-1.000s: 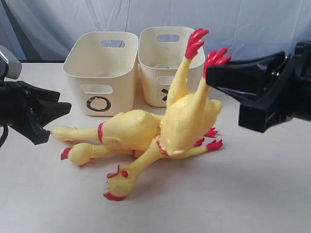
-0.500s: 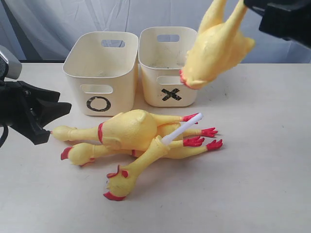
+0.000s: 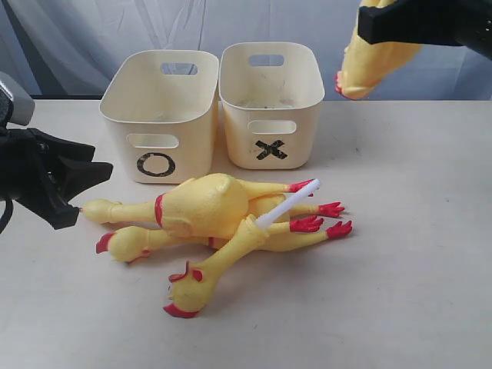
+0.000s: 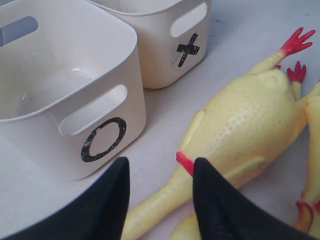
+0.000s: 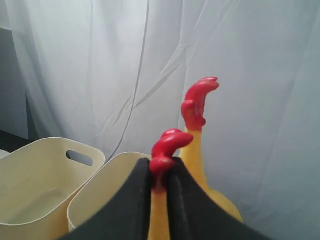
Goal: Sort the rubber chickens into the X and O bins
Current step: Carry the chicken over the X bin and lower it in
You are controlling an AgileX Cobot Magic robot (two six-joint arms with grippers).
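Note:
My right gripper (image 3: 370, 24) is shut on a red foot (image 5: 166, 146) of a rubber chicken (image 3: 378, 65), whose yellow body hangs high, right of the X bin (image 3: 269, 115). Its lower end stops at a red neck band, with no neck showing. Two more chickens (image 3: 201, 206) lie piled on the table in front of the O bin (image 3: 157, 123). A loose yellow neck and head (image 3: 207, 269) lies across them, a white rod (image 3: 288, 206) sticking from its upper end. My left gripper (image 4: 160, 162) stands open over a chicken's neck (image 4: 160, 200).
A pale curtain (image 3: 92, 31) hangs behind the table. Both bins look empty inside and stand side by side, touching. The table top (image 3: 400, 261) shows bare to the right and front of the pile.
The right gripper rose up and to the right with the chicken's body. The neck and head stayed on the table, baring the white rod. The left arm has not moved.

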